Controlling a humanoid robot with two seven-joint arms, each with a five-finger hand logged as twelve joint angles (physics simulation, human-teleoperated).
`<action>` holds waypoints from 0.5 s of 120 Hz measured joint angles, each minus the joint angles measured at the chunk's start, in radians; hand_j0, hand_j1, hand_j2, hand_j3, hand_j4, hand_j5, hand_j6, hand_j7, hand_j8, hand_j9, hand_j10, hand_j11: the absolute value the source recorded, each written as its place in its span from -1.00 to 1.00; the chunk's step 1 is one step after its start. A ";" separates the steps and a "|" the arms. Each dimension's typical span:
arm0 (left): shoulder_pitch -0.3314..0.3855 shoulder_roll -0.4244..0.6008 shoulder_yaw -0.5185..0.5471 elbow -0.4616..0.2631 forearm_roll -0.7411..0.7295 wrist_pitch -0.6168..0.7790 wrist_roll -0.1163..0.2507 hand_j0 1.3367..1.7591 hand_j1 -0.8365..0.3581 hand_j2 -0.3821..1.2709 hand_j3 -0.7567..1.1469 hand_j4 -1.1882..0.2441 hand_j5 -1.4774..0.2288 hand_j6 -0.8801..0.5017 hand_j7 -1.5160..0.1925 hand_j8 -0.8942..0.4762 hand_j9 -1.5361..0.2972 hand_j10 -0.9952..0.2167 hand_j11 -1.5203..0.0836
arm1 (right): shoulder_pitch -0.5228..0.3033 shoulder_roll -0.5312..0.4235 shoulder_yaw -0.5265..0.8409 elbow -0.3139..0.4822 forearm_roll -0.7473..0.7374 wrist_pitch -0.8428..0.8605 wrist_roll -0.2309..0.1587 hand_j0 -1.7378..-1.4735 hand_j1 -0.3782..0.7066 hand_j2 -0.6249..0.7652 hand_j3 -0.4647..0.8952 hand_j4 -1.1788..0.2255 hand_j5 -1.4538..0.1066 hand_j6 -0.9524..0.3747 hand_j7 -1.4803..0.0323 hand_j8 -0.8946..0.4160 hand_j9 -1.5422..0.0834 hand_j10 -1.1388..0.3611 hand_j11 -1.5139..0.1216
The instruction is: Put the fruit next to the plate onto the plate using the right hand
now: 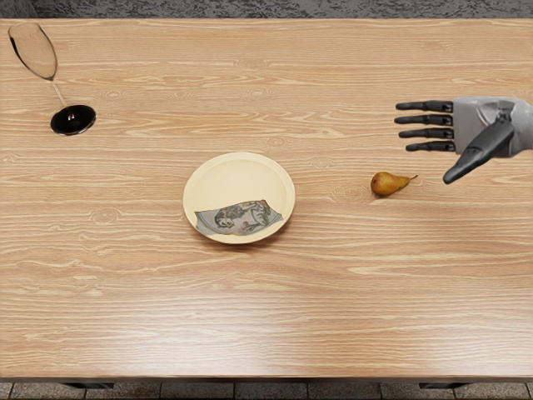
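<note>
A small yellow-brown pear [388, 183] lies on its side on the wooden table, to the right of a cream round plate [233, 175]. The plate holds a flat grey patterned piece [239, 217] at its near edge. My right hand [433, 137] comes in from the right edge and hovers up and to the right of the pear, apart from it. Its dark fingers [425, 120] are stretched out straight toward the left and the thumb points down-left; it holds nothing. The left arm does not show.
A wine glass [46, 71] with a dark base stands tilted at the far left back of the table. The table's front edge [266, 379] runs along the bottom of the view.
</note>
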 joint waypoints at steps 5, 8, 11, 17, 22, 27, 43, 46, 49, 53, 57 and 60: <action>0.000 0.000 0.000 0.000 0.000 0.000 0.000 0.52 0.98 -0.54 -0.21 0.66 0.73 0.27 0.77 0.30 0.68 0.64 0.90 | 0.000 0.007 0.003 0.000 0.006 0.000 0.000 -0.40 -0.88 -0.11 -0.32 0.64 0.81 0.39 0.90 0.32 0.85 0.48 0.80; 0.000 0.000 0.000 0.000 0.000 0.000 0.000 0.52 0.98 -0.54 -0.21 0.66 0.73 0.27 0.77 0.30 0.68 0.64 0.90 | 0.000 0.010 0.005 0.000 0.009 0.000 0.001 -0.40 -0.88 -0.11 -0.32 0.64 0.81 0.39 0.90 0.32 0.85 0.48 0.80; 0.000 0.000 0.000 0.000 0.000 0.000 0.000 0.52 0.98 -0.54 -0.21 0.66 0.73 0.27 0.77 0.30 0.68 0.64 0.90 | -0.001 0.013 0.007 0.000 0.011 0.000 0.001 -0.40 -0.88 -0.11 -0.32 0.64 0.81 0.39 0.90 0.32 0.85 0.48 0.80; 0.000 0.000 0.000 0.000 0.000 0.000 0.000 0.52 0.98 -0.54 -0.21 0.66 0.73 0.27 0.77 0.30 0.68 0.64 0.90 | -0.001 0.017 0.008 -0.001 0.013 0.000 -0.001 -0.40 -0.88 -0.11 -0.32 0.64 0.81 0.39 0.90 0.32 0.85 0.48 0.80; 0.000 0.000 0.000 0.000 0.000 0.000 0.000 0.52 0.98 -0.54 -0.21 0.66 0.73 0.27 0.77 0.30 0.68 0.64 0.90 | -0.001 0.019 0.010 -0.002 0.014 0.000 -0.003 -0.40 -0.88 -0.11 -0.32 0.64 0.81 0.39 0.90 0.32 0.85 0.48 0.80; 0.000 0.000 0.000 0.000 0.000 0.000 0.000 0.52 0.98 -0.54 -0.21 0.66 0.73 0.27 0.77 0.30 0.68 0.64 0.90 | 0.000 0.021 0.011 -0.004 0.012 0.000 -0.005 -0.40 -0.88 -0.11 -0.32 0.64 0.81 0.39 0.90 0.32 0.85 0.48 0.80; 0.000 0.000 0.000 0.000 0.000 0.000 0.000 0.52 0.98 -0.54 -0.21 0.66 0.73 0.27 0.77 0.30 0.68 0.64 0.90 | 0.039 0.039 0.007 0.000 -0.041 0.000 -0.039 -0.40 -0.88 -0.11 -0.32 0.63 0.81 0.39 0.90 0.32 0.85 0.48 0.80; 0.000 0.000 0.000 0.000 0.000 0.000 0.000 0.52 0.98 -0.54 -0.21 0.66 0.73 0.27 0.77 0.30 0.68 0.64 0.90 | 0.050 0.046 0.005 0.002 -0.061 0.000 -0.046 -0.40 -0.87 -0.11 -0.32 0.63 0.81 0.39 0.90 0.32 0.84 0.48 0.80; 0.000 0.000 0.000 0.000 0.000 0.000 0.000 0.52 0.98 -0.54 -0.21 0.66 0.73 0.27 0.77 0.30 0.68 0.64 0.90 | 0.066 0.057 0.002 0.004 -0.084 0.000 -0.051 -0.40 -0.87 -0.11 -0.32 0.63 0.81 0.39 0.90 0.31 0.84 0.47 0.80; 0.000 0.000 0.000 0.000 0.000 0.000 0.000 0.52 0.98 -0.54 -0.21 0.66 0.73 0.27 0.77 0.30 0.68 0.64 0.90 | 0.094 0.077 -0.011 0.005 -0.111 0.000 -0.056 -0.40 -0.86 -0.11 -0.32 0.63 0.80 0.38 0.89 0.31 0.84 0.47 0.79; 0.000 0.000 0.000 0.000 0.000 0.000 0.000 0.52 0.98 -0.54 -0.21 0.66 0.73 0.27 0.77 0.30 0.68 0.64 0.90 | 0.133 0.099 -0.041 0.006 -0.131 0.000 -0.060 -0.40 -0.85 -0.11 -0.32 0.62 0.79 0.37 0.88 0.30 0.83 0.46 0.78; 0.000 0.000 0.000 0.000 0.000 0.000 0.000 0.52 0.98 -0.54 -0.21 0.66 0.73 0.27 0.77 0.30 0.68 0.64 0.90 | 0.170 0.119 -0.080 0.007 -0.142 0.000 -0.062 -0.40 -0.85 -0.11 -0.32 0.61 0.79 0.37 0.88 0.30 0.82 0.46 0.78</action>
